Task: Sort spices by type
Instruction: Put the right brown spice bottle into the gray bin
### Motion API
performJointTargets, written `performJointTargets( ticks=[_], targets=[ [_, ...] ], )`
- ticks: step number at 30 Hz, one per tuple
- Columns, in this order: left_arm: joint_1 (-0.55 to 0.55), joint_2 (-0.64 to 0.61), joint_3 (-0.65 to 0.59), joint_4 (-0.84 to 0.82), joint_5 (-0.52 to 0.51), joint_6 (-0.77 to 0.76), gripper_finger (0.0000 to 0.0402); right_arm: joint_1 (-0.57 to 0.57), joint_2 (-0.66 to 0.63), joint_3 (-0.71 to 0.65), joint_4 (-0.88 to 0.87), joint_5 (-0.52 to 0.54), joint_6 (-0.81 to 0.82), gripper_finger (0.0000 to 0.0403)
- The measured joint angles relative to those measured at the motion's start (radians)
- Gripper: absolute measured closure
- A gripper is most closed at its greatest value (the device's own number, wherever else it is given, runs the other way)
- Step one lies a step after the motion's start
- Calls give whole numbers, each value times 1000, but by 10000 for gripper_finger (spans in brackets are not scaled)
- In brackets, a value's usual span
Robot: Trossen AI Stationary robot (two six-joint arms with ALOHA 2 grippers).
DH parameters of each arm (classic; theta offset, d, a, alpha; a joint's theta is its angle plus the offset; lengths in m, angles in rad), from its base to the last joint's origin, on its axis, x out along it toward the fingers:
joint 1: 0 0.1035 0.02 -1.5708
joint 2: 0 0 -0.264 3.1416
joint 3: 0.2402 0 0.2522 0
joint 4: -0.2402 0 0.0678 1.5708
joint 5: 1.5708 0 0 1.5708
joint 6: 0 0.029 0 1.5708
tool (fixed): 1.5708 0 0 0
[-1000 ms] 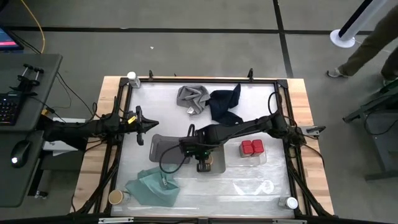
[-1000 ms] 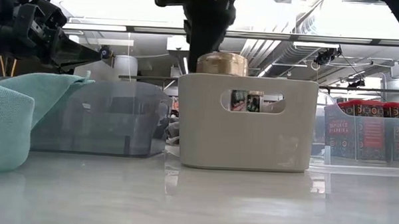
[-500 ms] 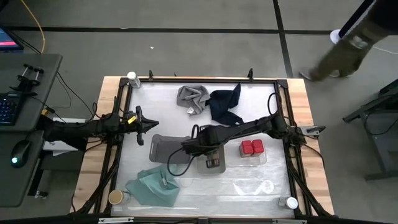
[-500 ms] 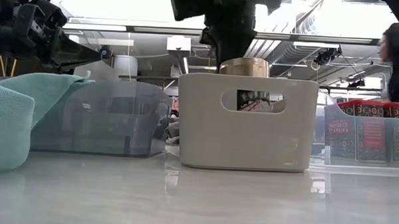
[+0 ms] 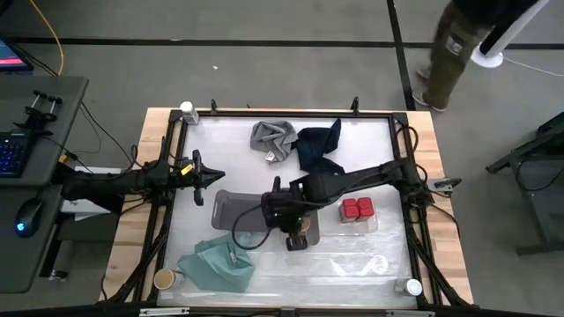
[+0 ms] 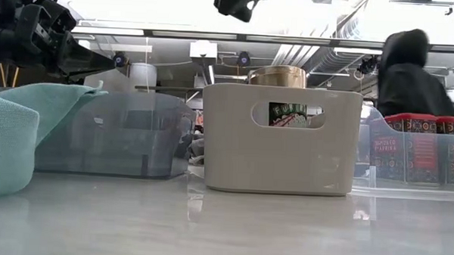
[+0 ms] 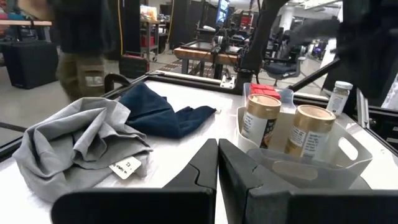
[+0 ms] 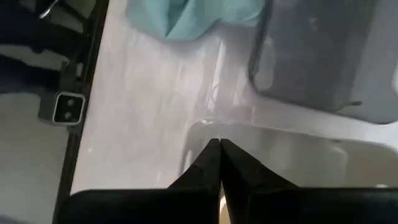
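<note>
1. Front edge of the table. Tan-topped jar [image 5: 163, 279] at the left corner, just beside the teal cloth [image 5: 216, 262]. White-capped jar [image 5: 413, 286] at the right corner. Neither is sorted yet.

2. Middle. Light grey tray [image 6: 278, 167] holds two tan-topped jars [image 7: 262, 118], upright and close together. Dark grey tray [image 6: 113, 139] just to its left; I cannot see anything in it. Clear tray [image 5: 374, 225] to the right holds the two red jars [image 5: 357, 209], side by side.

3. Right gripper [image 5: 296, 239]: above the light grey tray's near rim, fingers pressed together, carrying nothing.

4. Left gripper [image 5: 210, 176]: waiting at the left side, clenched, empty.

5. Far side. Grey cloth [image 5: 273, 139] and navy cloth [image 5: 319, 145], touching. Second white-capped jar [image 5: 187, 108] at the far left corner. A person [image 5: 449, 53] is walking beyond the table.

6. Hazards, in my judgement. The right fingers hang well above the tray; a sideways move at this height would clear the rim and the two jars. The front tan-topped jar sits against the teal cloth, so a grasp there may pinch fabric. All three loose jars stand at corners, where a nudge could send one off the table.
</note>
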Motion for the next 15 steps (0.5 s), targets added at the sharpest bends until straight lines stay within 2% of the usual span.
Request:
performJointTargets(
  ticks=[6, 11, 15],
  targets=[
    [0, 0, 0, 0, 0, 0, 401, 4, 67, -2, -24, -43, 1, 403],
    [0, 0, 0, 0, 0, 0, 401, 4, 101, -2, -49, 25, 47, 403],
    [0, 0, 0, 0, 0, 0, 401, 1, 106, -1, -124, 38, 55, 403]
  ],
)
